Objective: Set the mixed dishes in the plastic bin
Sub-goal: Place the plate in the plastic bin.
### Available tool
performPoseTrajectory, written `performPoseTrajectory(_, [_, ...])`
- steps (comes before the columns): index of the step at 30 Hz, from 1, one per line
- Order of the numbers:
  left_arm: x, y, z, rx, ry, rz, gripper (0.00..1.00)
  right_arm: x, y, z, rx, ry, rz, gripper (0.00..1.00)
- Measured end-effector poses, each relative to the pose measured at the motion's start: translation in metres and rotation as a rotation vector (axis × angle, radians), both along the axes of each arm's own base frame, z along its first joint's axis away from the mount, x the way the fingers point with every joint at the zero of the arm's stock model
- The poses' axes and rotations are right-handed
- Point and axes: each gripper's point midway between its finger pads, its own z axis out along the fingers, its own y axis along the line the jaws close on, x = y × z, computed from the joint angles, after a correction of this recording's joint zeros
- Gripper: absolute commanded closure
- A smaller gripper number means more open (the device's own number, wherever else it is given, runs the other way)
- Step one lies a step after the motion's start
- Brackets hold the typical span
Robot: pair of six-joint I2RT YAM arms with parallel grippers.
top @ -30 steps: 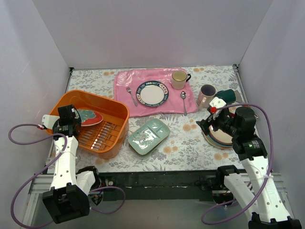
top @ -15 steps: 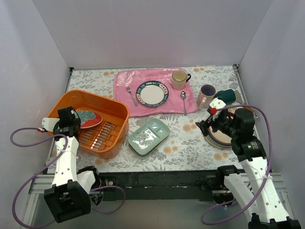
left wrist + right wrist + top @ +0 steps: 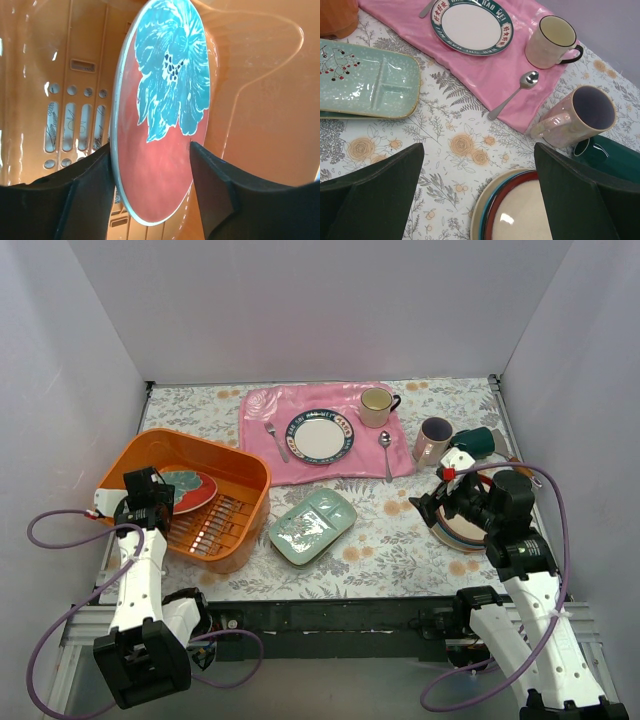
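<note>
Since a second ago my left gripper (image 3: 150,165) has drawn back toward the near wall of the plastic bin (image 3: 245,502), already opening to release the red plate (image 3: 160,110) on edge, while my right gripper (image 3: 480,190) hangs open.

I can make out lettering panels around the blue-rimmed plate (image 3: 471,24), and embossed marks on my bin's floor (image 3: 52,131), the latter not readable.

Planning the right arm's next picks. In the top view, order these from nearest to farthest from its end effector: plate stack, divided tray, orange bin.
From the right end effector:
1. Plate stack, just beneath it, right side.
2. Divided tray, table centre.
3. Orange bin, far left.
</note>
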Motion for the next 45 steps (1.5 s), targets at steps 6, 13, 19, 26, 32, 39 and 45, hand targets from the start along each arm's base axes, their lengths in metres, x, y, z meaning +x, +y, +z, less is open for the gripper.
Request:
performPoseTrajectory(6, [0.002,-0.001,-0.002,-0.007,0.004,-0.006,0.34,0.000,0.001,0.004,0.008,-0.016,0.001,0.01])
performPoseTrajectory(13, [0.000,-0.004,-0.010,-0.015,0.043,-0.020,0.23,-0.001,0.001,0.005,0.018,-0.019,-0.002,0.02])
performPoseTrajectory(19, [-0.005,-0.005,-0.017,-0.025,0.091,-0.020,0.14,-0.001,0.001,0.001,0.020,-0.010,-0.002,0.01])
performPoseTrajectory(26, [-0.003,-0.004,-0.021,-0.047,0.148,-0.009,0.07,-0.002,0.001,0.003,0.022,-0.015,-0.001,0.01])
performPoseTrajectory(32, [-0.009,-0.009,-0.035,-0.109,0.258,-0.003,0.02,-0.002,0.001,0.003,0.022,-0.016,-0.002,0.02])
performPoseTrajectory(39, [-0.016,-0.019,-0.048,-0.202,0.379,0.008,0.02,-0.001,0.000,0.002,0.024,-0.015,-0.008,0.02])
performPoseTrajectory(45, [-0.017,-0.021,-0.041,-0.227,0.404,0.023,0.02,-0.001,0.000,0.003,0.024,-0.015,-0.008,0.01])
